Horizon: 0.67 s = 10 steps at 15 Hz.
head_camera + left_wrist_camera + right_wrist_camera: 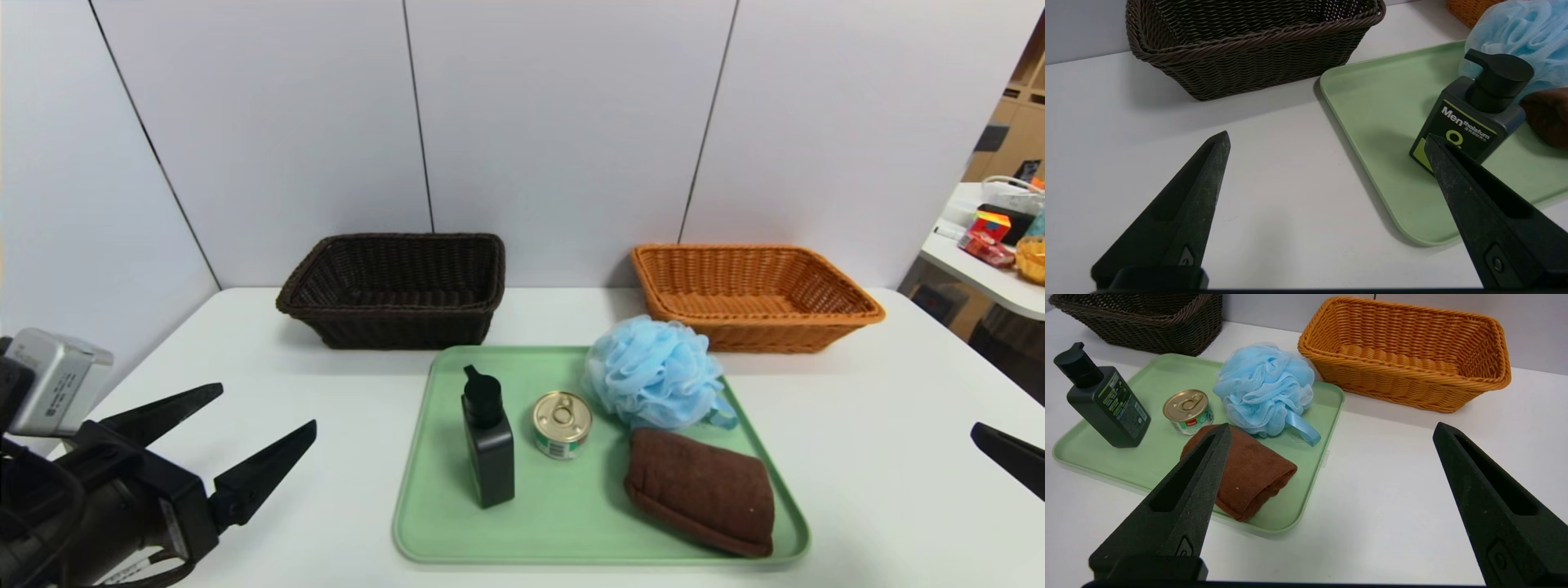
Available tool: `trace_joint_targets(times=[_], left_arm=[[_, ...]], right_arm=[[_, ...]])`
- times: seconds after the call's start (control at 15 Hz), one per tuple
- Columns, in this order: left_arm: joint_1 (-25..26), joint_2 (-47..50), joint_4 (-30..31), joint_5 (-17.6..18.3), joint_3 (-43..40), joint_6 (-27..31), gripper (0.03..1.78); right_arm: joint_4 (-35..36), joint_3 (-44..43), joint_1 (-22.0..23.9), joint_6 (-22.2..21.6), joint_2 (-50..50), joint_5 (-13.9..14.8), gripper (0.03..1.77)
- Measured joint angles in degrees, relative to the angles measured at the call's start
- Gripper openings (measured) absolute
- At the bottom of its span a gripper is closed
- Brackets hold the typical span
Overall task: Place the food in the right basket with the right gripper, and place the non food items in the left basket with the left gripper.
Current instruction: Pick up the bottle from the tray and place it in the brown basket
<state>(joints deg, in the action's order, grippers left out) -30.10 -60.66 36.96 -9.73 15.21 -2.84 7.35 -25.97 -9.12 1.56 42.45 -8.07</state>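
On a green tray (571, 523) stand a black bottle (488, 449), a small tin can (562, 424) with a gold pull-ring lid, a light blue bath pouf (653, 373) and a folded brown towel (702, 490). The dark brown left basket (396, 287) and the orange right basket (751, 294) sit behind the tray, both with nothing inside. My left gripper (263, 412) hovers open over the table left of the tray, holding nothing. My right gripper (1331, 430) is open above bare table right of the tray; only one finger (1008, 457) shows in the head view.
The white table (882, 457) ends at a grey wall behind the baskets. A side table with clutter (1000, 237) stands at the far right, off the work surface.
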Motion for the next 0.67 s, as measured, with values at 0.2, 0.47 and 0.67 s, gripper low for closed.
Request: trace_joint_targets(times=[0.2,0.47,0.67], left_arm=[[-6.08,-5.02,5.75,-8.05,0.09,-0.24,1.69],[-12.73,-7.95,5.89,-10.69,0.82,-2.19,1.69],[-17.01,-8.08,5.86,-10.63,0.82,-3.13,1.69]], right_arm=[[-0.16,0.41,0.09,0.0,0.0,0.05,1.7],[-0.16,1.06,0.15,0.01,-0.15,0.2,1.71],[-0.13,1.16,0.26,0.52,-0.17,0.24,1.71]])
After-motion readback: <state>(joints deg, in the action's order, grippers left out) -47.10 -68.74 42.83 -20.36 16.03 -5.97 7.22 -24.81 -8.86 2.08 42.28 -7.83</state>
